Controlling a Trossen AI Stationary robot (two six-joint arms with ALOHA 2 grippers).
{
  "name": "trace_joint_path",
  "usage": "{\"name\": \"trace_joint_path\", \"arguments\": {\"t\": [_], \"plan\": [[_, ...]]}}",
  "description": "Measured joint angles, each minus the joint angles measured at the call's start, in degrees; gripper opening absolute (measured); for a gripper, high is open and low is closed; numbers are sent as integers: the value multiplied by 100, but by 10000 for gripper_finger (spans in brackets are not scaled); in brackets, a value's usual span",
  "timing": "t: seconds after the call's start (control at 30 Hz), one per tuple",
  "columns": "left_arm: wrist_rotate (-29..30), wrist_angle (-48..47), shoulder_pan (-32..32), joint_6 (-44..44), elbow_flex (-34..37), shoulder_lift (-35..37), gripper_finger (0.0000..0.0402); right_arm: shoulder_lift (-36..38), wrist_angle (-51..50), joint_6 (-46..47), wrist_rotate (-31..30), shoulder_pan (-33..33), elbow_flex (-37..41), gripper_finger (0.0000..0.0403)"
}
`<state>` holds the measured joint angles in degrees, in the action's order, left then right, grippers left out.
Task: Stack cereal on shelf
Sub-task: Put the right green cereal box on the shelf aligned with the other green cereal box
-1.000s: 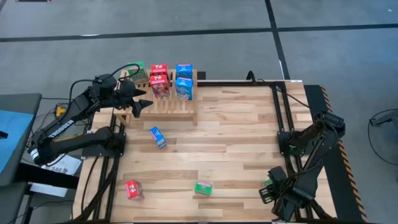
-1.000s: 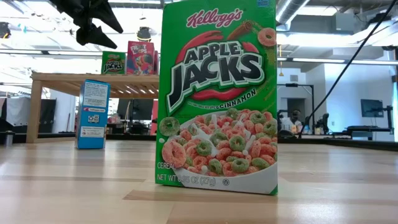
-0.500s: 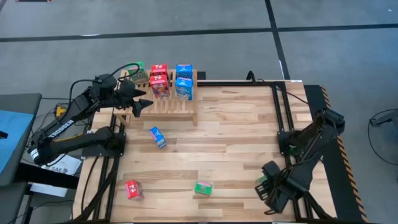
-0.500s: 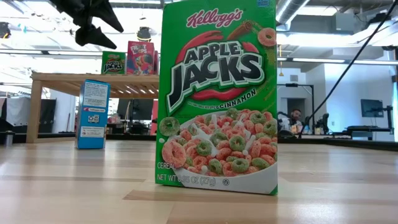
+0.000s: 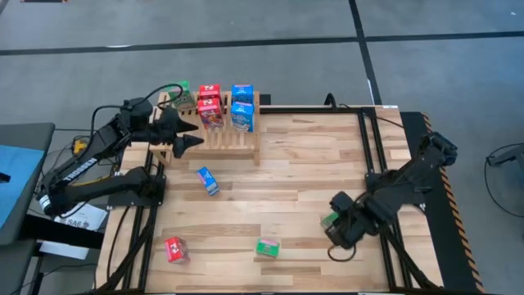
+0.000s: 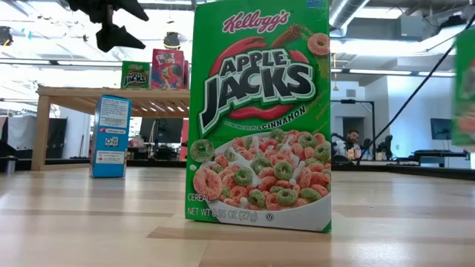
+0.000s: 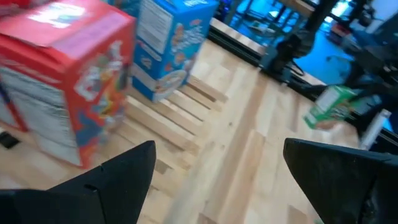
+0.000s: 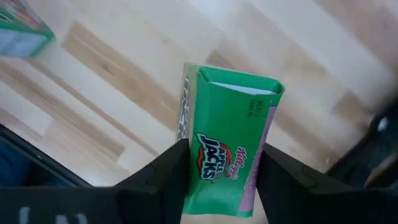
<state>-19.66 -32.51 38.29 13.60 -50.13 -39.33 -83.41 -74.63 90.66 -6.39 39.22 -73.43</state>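
The shelf (image 5: 214, 135) stands at the table's far left and carries one green, two red (image 5: 210, 106) and two blue (image 5: 241, 106) cereal boxes. On the planks lie a blue box (image 5: 208, 180), a red box (image 5: 175, 249) and a green box (image 5: 268, 247), which fills the low view (image 6: 260, 119). My left gripper (image 5: 185, 135) hovers open over the shelf's near-left part and holds nothing (image 7: 217, 158). My right gripper (image 5: 334, 225) is above the table's near right, shut on another green box (image 8: 230, 143). My right gripper pinches the green box between its two fingers (image 8: 171, 171), one on each broad face, at the box's end nearer the wrist (image 8: 217, 186). Its top end faces the wrist camera and its other end (image 8: 239, 87) sticks out past the fingertips. The box is lifted clear of the planks.
Black frame rails (image 5: 368, 139) run along the table's right side and another stand sits at its left edge (image 5: 139, 188). Bare planks (image 5: 303, 164) lie between the shelf and my right arm. A blue-topped surface (image 5: 16, 180) stands beyond the left edge.
My right arm has swung from the table's near right corner toward the left and a little toward the far edge, carrying the green box clear of the planks. My left gripper has risen slightly over the shelf, still open. The boxes on the table have stayed put.
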Motion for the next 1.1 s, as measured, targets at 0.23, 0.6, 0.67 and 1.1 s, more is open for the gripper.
{"name": "trace_joint_path", "arguments": {"t": [0.23,0.6,0.67,1.1], "plan": [[-195,-2,-471,188,0,-4,343,312,496,-1575,-121,-863,0,191],[-28,114,-1477,505,0,-4,343,388,2518,-3927,94,-1935,0,191],[79,194,-1668,563,0,-4,343,350,2815,-4228,203,-2077,0,191],[599,1051,-2623,880,0,-572,343,353,4142,-5586,769,-2719,0,191]]}}
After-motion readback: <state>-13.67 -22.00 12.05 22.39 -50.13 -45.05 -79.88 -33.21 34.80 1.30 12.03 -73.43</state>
